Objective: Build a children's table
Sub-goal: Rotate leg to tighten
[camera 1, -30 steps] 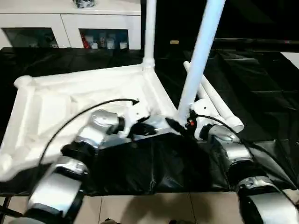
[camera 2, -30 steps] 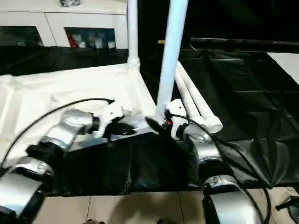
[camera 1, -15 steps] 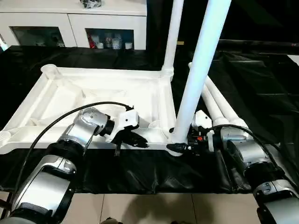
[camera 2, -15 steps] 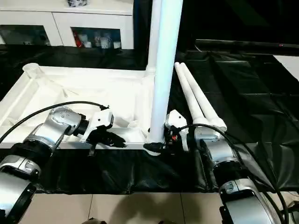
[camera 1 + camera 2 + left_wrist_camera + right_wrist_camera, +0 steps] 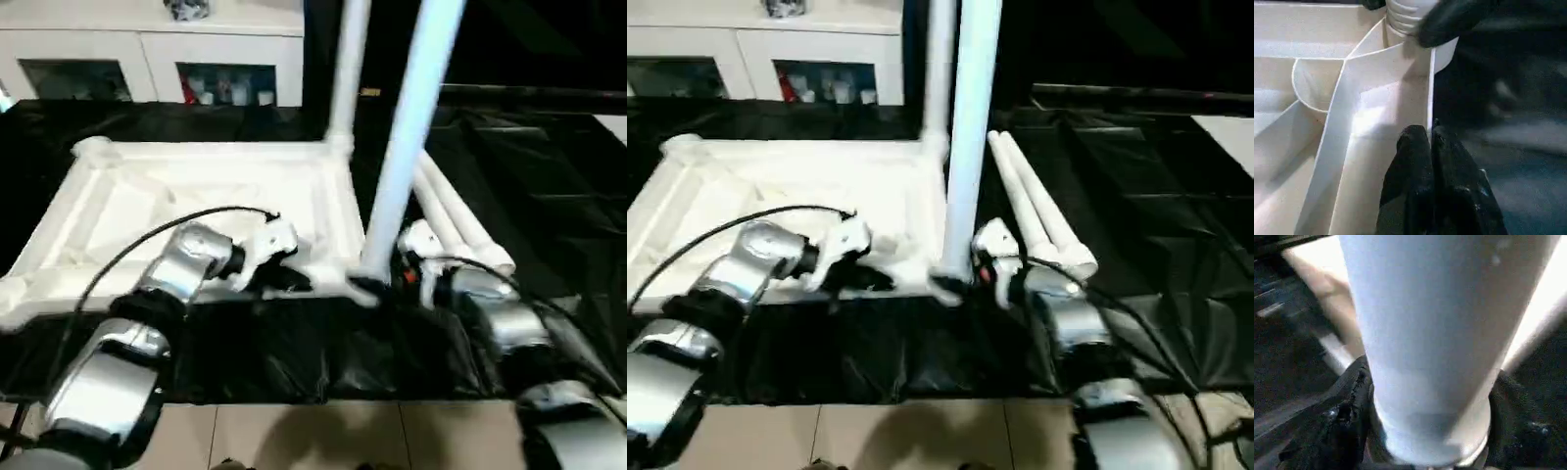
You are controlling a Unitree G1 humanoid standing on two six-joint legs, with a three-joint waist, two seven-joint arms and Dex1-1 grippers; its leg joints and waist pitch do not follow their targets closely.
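The white tabletop (image 5: 196, 196) lies underside up on a black sheet. One white leg (image 5: 348, 69) stands upright in its far right corner socket. A second leg (image 5: 407, 127) stands upright at the near right corner, and my right gripper (image 5: 377, 284) is shut on its base. In the right wrist view the tube (image 5: 1435, 308) sits between the two black fingers (image 5: 1352, 401). My left gripper (image 5: 294, 282) is shut on the tabletop's near rim, just left of that corner. Two more legs (image 5: 460, 220) lie side by side on the sheet to the right.
The black sheet (image 5: 529, 166) covers the whole work surface and hangs over its near edge. A white cabinet (image 5: 147, 59) with glass doors stands behind the surface. Tiled floor (image 5: 294, 436) runs along the front.
The tabletop has swung and shifted. The near leg stays upright at the near right corner with my right gripper at its base. My left gripper stays at the near rim.
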